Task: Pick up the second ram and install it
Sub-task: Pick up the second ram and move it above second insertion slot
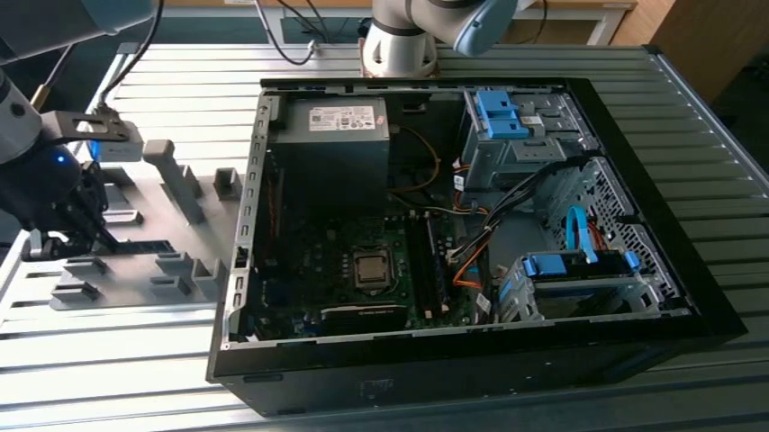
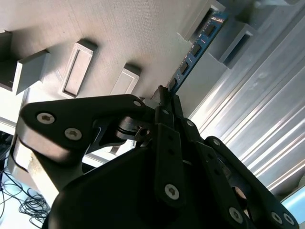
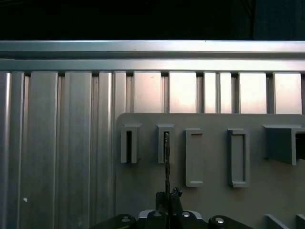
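Pinching the second ram (image 2: 196, 47) between pressed-in fingertips of the gripper (image 2: 165, 98); far end free above grey holder blocks (image 3: 161, 143) (1 tray (image 1: 126, 193), beside the open computer case (image 1: 397, 382)).

table (image 1: 121, 378) — ribbed bare metal | holder blocks (image 3: 194, 157) — matt plastic | end effector (image 2: 166, 98): satin-smooth

Blue second ram (image 2: 195, 49) on edge above holder (image 2: 224, 40)

grey holder blocks (image 1: 186, 193) crowd close below the second ram (image 2: 195, 49) pinched in the gripper (image 2: 166, 98); open air above. the computer case (image 1: 250, 207) stands just beside, top open.
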You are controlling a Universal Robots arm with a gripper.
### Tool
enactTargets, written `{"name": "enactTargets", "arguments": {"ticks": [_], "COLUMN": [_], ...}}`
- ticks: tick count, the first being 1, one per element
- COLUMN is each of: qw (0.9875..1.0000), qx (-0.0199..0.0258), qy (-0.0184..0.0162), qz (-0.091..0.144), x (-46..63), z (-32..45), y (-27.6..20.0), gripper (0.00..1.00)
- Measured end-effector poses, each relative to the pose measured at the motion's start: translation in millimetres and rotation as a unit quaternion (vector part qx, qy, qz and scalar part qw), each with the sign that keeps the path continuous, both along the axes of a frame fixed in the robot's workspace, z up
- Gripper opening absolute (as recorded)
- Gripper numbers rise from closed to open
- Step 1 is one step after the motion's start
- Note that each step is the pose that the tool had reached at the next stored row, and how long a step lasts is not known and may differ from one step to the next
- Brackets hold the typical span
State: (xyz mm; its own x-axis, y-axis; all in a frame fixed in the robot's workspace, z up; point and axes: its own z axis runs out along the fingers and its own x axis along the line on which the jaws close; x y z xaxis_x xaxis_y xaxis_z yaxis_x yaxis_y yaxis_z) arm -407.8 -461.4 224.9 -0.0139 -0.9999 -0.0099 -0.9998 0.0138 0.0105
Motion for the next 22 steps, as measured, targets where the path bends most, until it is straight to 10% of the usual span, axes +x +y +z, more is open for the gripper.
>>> {"name": "enactTargets", "arguments": {"ticks": [22], "qw": [1.0], "qx": [0.0], "qy": [0.0], "qz": [0.0], "x": [0.0], "z": [25.4], "y": [0.0], "gripper": [0.14]}}
